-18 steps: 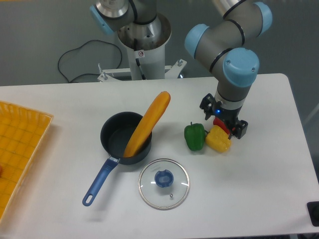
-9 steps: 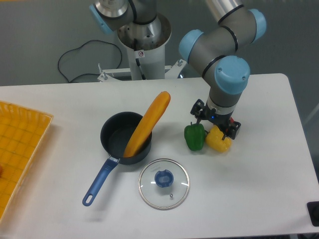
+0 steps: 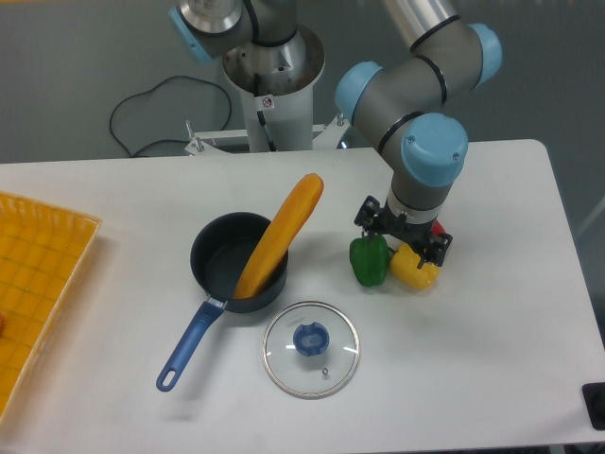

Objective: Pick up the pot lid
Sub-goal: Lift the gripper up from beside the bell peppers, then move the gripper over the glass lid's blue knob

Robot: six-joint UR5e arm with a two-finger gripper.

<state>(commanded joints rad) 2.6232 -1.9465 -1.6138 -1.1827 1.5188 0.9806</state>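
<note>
The gripper (image 3: pixel 402 235) is at the right, over the vegetables, with its two dark fingers spread apart and nothing visible held between them. It is above and to the right of the pot lid. That lid, a clear glass disc (image 3: pixel 284 371) with a blue knob (image 3: pixel 311 339), lies flat on the table at the lower middle, knob upward. The gripper and the lid are well apart in the picture.
A black pan (image 3: pixel 210 260) with a blue handle (image 3: pixel 189 346) stands left of the lid, a long orange object (image 3: pixel 279 236) leaning out of it. Green (image 3: pixel 370 262) and yellow (image 3: pixel 413 268) peppers and a partly hidden red item (image 3: pixel 437 229) lie under the gripper. An orange crate (image 3: pixel 43 284) is at far left.
The gripper has moved left across the picture, from over the red and yellow items toward the green pepper, its fingers still apart. The lid, pan and vegetables have not moved.
</note>
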